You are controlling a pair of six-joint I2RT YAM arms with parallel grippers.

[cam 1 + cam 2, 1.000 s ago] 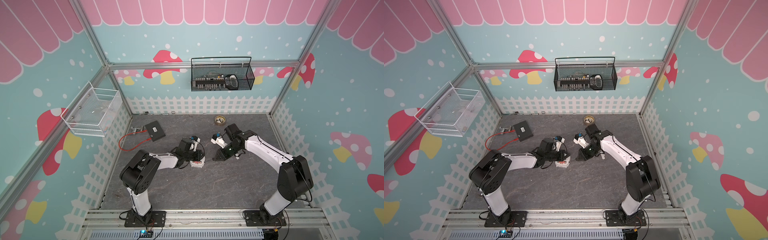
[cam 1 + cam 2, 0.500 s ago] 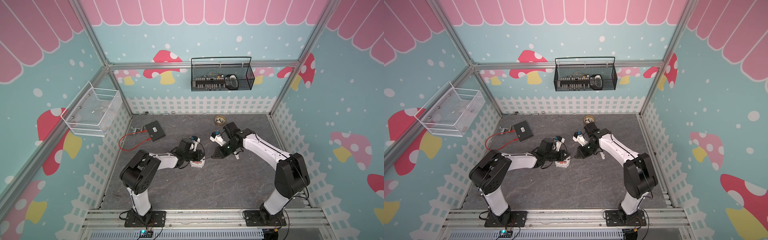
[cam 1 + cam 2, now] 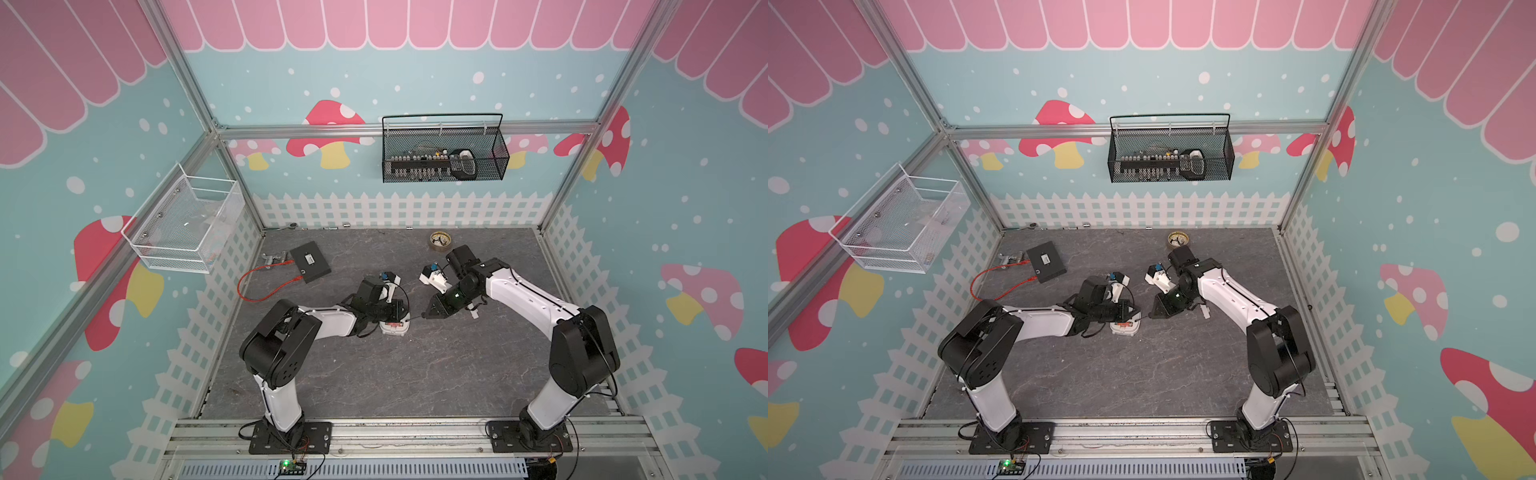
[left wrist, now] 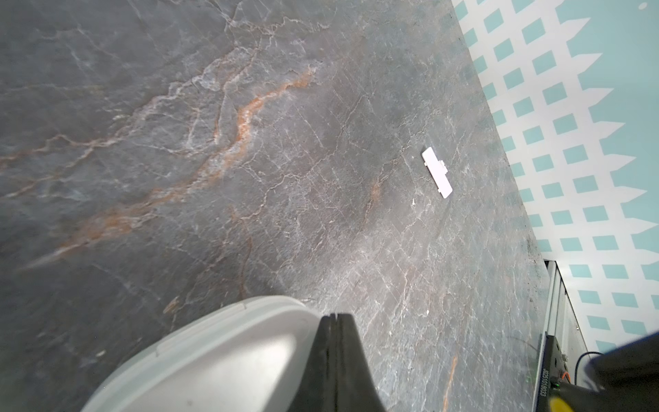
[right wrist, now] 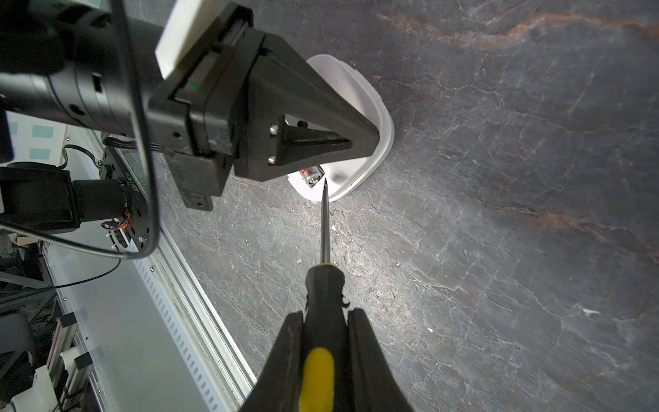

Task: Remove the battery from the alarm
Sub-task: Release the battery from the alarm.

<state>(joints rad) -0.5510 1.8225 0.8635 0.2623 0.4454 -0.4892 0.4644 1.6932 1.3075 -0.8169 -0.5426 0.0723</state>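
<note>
Right gripper [image 5: 322, 315] clamps the screwdriver [image 5: 325, 221] by its handle. Seen from above, its tip points from three o'clock at the battery [image 5: 313, 174], seated in the recess of the alarm [image 5: 360, 117]. Left gripper [image 5: 372, 137], closed and empty, bears on the alarm. The battery is likely light, rigid and slick: lever under its metal end.

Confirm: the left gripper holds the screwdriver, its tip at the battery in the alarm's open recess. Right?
No, it is the right gripper that holds the screwdriver, its tip at the battery in the alarm's open recess. The right wrist view shows it; the left gripper is shut and empty.
</note>
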